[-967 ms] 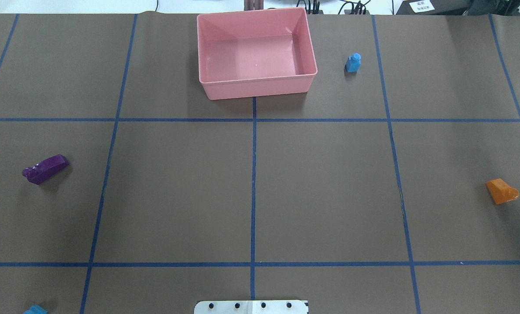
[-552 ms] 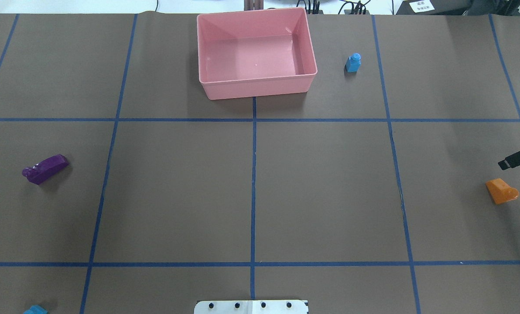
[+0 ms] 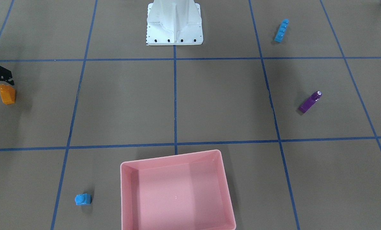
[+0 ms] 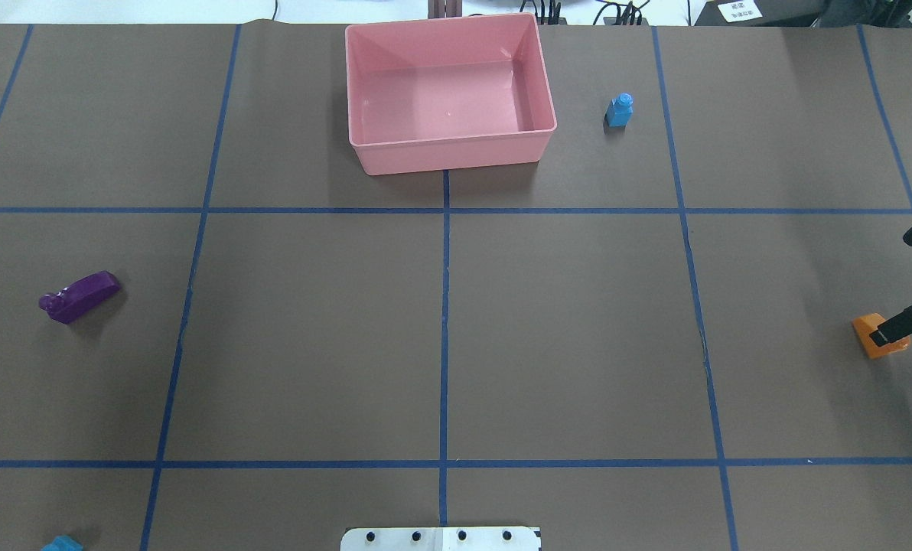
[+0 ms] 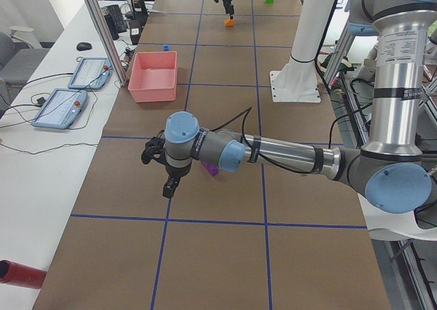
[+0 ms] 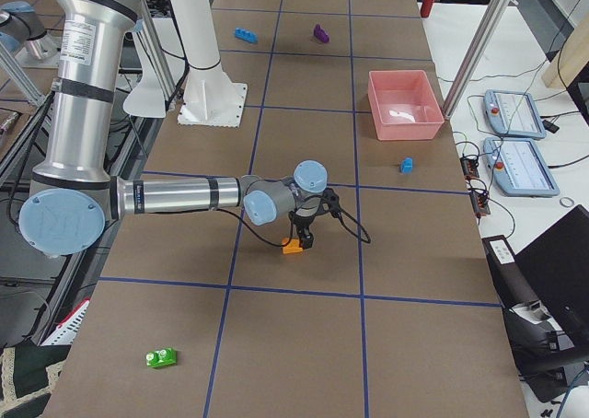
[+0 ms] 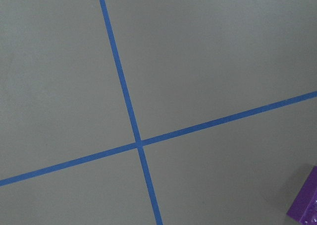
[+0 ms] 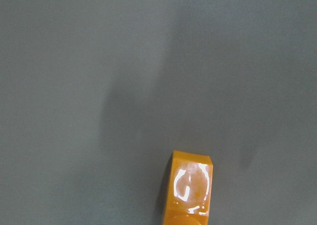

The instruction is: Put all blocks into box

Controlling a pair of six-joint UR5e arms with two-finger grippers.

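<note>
The orange block (image 4: 881, 350) lies at the table's right edge. My right gripper (image 4: 894, 287) hangs open over it, and one fingertip (image 4: 881, 334) overlaps the block in the overhead view. The orange block (image 8: 190, 190) shows at the bottom of the right wrist view. A small blue block (image 4: 619, 111) stands right of the empty pink box (image 4: 448, 157). The purple block (image 4: 79, 297) lies at the left, with my left gripper (image 5: 156, 172) next to it; the gripper is open. The long light-blue block (image 3: 281, 30) sits near the robot's left. A green block (image 6: 162, 357) lies beyond the orange one.
The white base plate (image 4: 441, 539) stands at the table's near middle edge. Blue tape lines divide the brown table cover (image 4: 563, 329) into squares. Tablets (image 5: 65, 107) and cables lie on the side bench past the box.
My right gripper has come in from the right edge and moved toward the orange block; one finger now overlaps it. No block has moved.
</note>
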